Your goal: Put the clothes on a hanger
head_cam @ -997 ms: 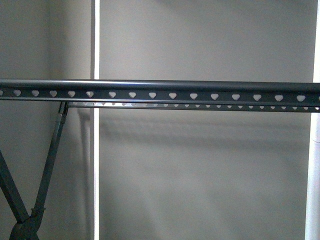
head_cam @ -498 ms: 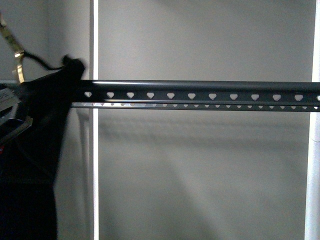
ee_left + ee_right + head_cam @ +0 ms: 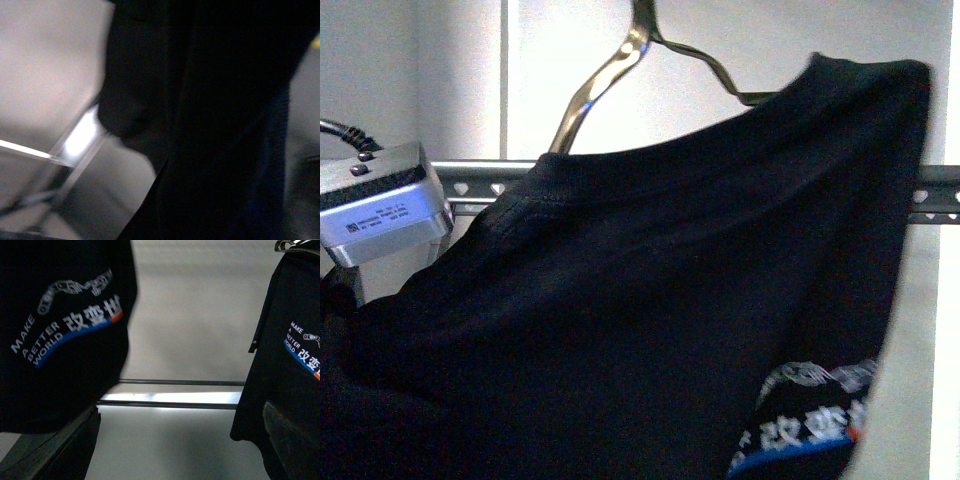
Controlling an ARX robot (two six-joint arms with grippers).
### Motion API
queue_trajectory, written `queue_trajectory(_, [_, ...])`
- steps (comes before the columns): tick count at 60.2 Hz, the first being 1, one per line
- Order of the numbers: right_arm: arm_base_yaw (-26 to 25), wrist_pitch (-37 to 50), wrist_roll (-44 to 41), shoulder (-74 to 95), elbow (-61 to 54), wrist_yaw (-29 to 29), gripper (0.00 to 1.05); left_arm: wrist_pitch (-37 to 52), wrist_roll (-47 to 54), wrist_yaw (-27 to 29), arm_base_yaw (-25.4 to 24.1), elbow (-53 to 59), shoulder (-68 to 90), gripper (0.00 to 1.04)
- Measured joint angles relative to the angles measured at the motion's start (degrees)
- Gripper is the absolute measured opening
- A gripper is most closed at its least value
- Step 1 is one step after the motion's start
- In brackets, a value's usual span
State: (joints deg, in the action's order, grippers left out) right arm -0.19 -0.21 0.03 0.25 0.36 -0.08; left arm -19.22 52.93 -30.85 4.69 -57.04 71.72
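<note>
A black shirt (image 3: 650, 320) with white and blue print fills most of the front view, hung on a shiny wire hook (image 3: 610, 80) that rises from its collar. Behind it the hanger, a dark grey rail with heart-shaped holes, shows only at the left (image 3: 480, 180) and right (image 3: 940, 195). My left gripper is shut on the shirt; only its wrist block (image 3: 380, 205) shows, and the left wrist view holds mostly dark cloth (image 3: 220, 125). My right gripper (image 3: 180, 450) is open and empty, with the printed shirt (image 3: 65, 325) beside it.
In the right wrist view a second black shirt (image 3: 290, 355) with the same print hangs on its own hook (image 3: 287, 245). Two thin horizontal bars (image 3: 170, 400) run between the shirts. A pale wall (image 3: 440, 70) stands behind the rail.
The shirt on its wire hook has come in from the left, up and to the right, and now covers most of the rail. My left arm's wrist block has come into view.
</note>
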Motion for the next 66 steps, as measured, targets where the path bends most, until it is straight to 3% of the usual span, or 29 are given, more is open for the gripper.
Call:
queue_trajectory(10, [0.0, 0.0, 0.0, 0.0, 0.0, 0.0, 0.97, 6.95, 26.38, 5.09, 0.26, -3.23, 4.85, 0.09])
queue_trajectory(27, [0.0, 0.0, 0.0, 0.0, 0.0, 0.0, 0.97, 5.31, 49.44, 6.99, 2.62, -11.52, 12.96, 0.09])
queue_trajectory(42, [0.0, 0.0, 0.0, 0.0, 0.0, 0.0, 0.97, 4.22, 50.84, 9.38, 6.86, -17.94, 17.64, 0.09])
queue_trajectory(63, [0.0, 0.0, 0.0, 0.0, 0.0, 0.0, 0.97, 4.48, 41.11, 10.4, 11.61, -24.65, 22.8, 0.09])
queue_trajectory(65, [-1.88, -2.29, 1.55, 1.46, 0.9, -5.57, 0.97, 5.49, 40.52, 10.38, 11.82, -24.65, 22.91, 0.09])
queue_trajectory(66, [-4.13, -4.61, 3.41, 3.34, 1.99, -13.53, 0.97, 5.57, 40.26, 10.38, 11.82, -24.65, 22.91, 0.09])
